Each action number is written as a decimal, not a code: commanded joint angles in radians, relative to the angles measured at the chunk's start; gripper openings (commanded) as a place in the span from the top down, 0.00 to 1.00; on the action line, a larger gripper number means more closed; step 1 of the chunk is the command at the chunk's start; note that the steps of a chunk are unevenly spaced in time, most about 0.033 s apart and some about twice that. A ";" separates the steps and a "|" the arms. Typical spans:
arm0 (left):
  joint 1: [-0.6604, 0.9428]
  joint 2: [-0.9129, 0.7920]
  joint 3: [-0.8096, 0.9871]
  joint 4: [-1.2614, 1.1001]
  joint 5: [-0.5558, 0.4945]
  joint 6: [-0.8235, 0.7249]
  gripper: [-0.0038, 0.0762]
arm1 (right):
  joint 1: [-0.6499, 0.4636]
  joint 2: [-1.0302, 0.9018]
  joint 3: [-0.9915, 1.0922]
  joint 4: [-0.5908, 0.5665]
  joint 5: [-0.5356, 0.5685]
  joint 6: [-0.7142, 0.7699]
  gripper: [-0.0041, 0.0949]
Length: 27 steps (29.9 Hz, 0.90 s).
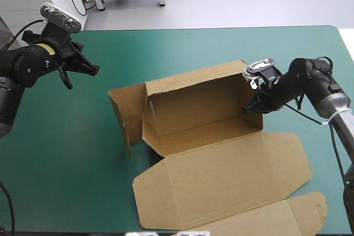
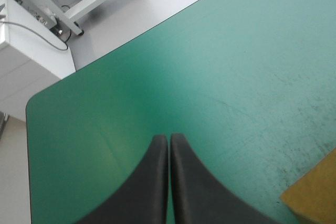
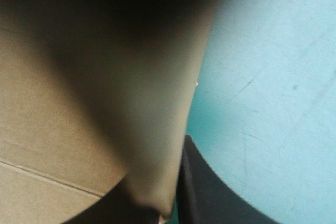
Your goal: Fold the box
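Brown box [image 1: 221,158] sits mid-table [image 1: 55,153], walls up, lid flat toward the near edge; right gripper [image 1: 247,111] has its fingers pinching the right end wall, left gripper [image 1: 94,71] hovers far-left, fingers pressed together, empty

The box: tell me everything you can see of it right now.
The box is a cut sheet of brown board, half formed: walls stand around an open tray on the teal-green table, the left end flap splayed outward, the wide lid lying flat toward the near edge. The right gripper is shut on the tray's right end wall.
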 commanded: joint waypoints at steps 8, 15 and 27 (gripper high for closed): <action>0.050 -0.034 -0.027 -0.023 0.020 -0.106 0.96 | -0.038 0.042 -0.041 -0.086 -0.047 0.102 0.98; 0.050 -0.034 -0.027 -0.023 0.038 -0.104 0.96 | -0.038 0.160 -0.041 -0.069 -0.231 0.129 0.92; 0.050 -0.037 -0.027 -0.032 0.036 -0.104 0.96 | -0.038 0.171 -0.167 -0.031 -0.248 0.105 0.27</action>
